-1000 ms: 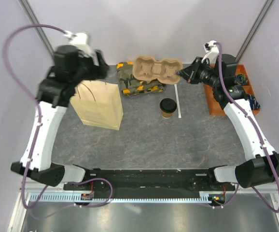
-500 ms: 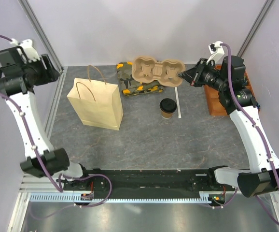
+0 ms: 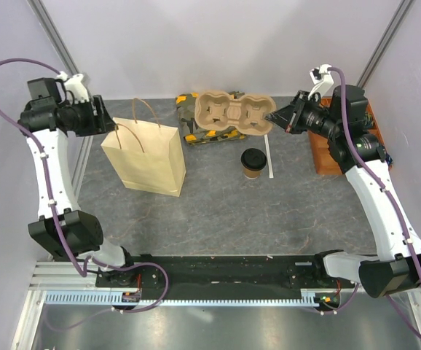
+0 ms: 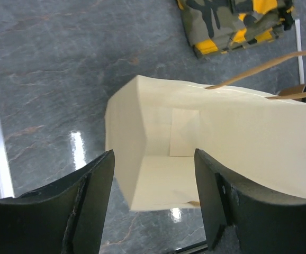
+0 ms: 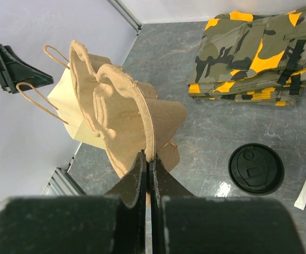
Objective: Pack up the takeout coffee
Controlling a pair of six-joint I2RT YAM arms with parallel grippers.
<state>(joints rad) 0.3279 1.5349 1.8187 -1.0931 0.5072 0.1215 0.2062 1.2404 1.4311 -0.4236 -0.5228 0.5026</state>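
The right gripper (image 5: 146,157) pinched the cup tray (image 3: 229,113) by its thin rim, aloft at the far side, the left gripper (image 4: 154,160) hung spread over the open bag (image 3: 146,157), and the coffee (image 3: 253,162) stood right of the bag, where a slipping tray could topple it.

Robot lab test cell: grey marbled tabletop (image 3: 218,211), plain lilac panel walls (image 3: 218,44), metal corner post (image 3: 52,33), black base rail (image 3: 225,266).

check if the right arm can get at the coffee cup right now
Probably not yet: the right gripper is shut on the pulp tray. The coffee cup itself stands close by with nothing over it.
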